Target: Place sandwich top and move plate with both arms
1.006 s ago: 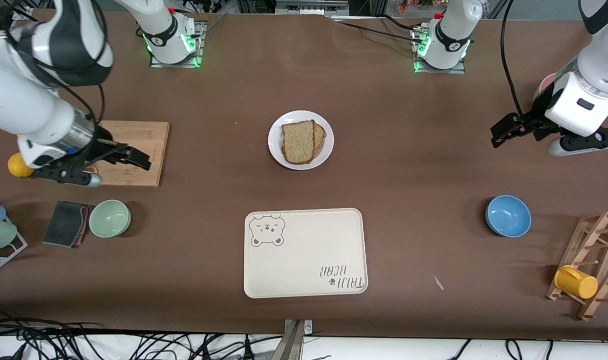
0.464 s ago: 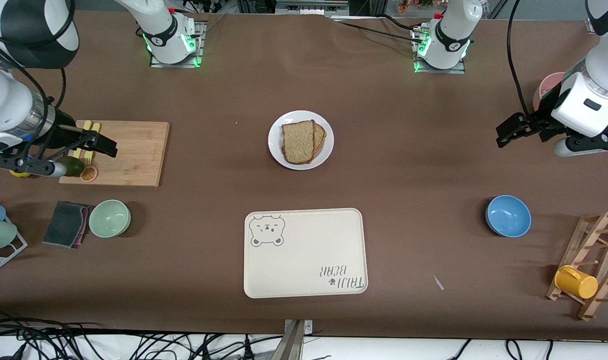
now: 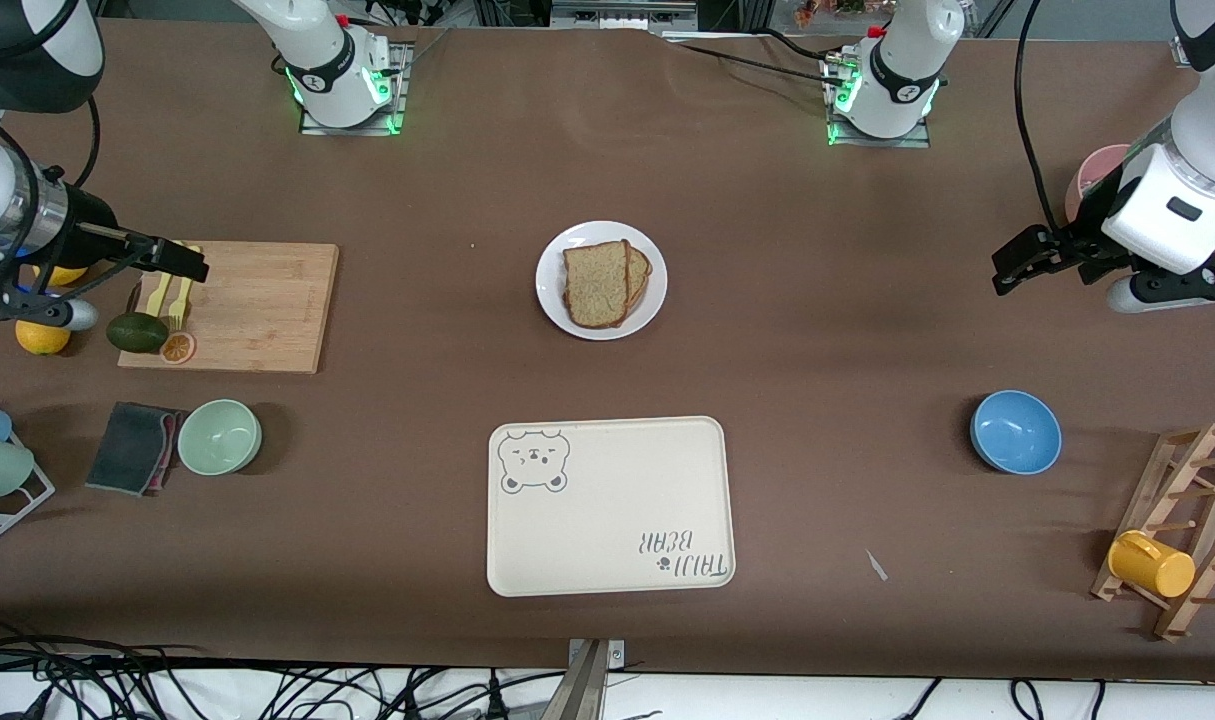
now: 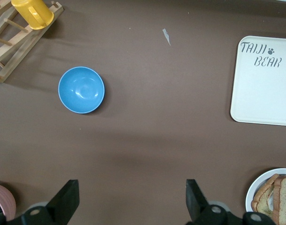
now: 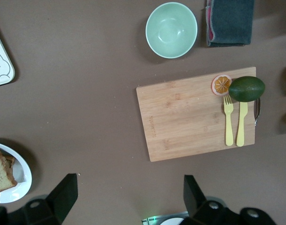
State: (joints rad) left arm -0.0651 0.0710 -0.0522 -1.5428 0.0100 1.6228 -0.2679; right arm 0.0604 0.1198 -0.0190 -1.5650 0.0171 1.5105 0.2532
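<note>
Bread top sits on sandwich on plate mid-table, not yet on tray; left gripper and right gripper hover wide, empty, at table ends, clear for approach.

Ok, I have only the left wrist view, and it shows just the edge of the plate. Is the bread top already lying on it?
Observer: Yes. The sandwich top lies on the plate, stacked over a browner slice that shows at its side.
Operator: And where is the right pincer?
Observer: The right pincer is open over the wooden cutting board, at the right arm's end of the table. Your left pincer is open over the table at the left arm's end.
Operator: Is anything on that board?
Observer: Yes. An avocado, an orange slice, a yellow fork and a yellow knife are on it.
</note>
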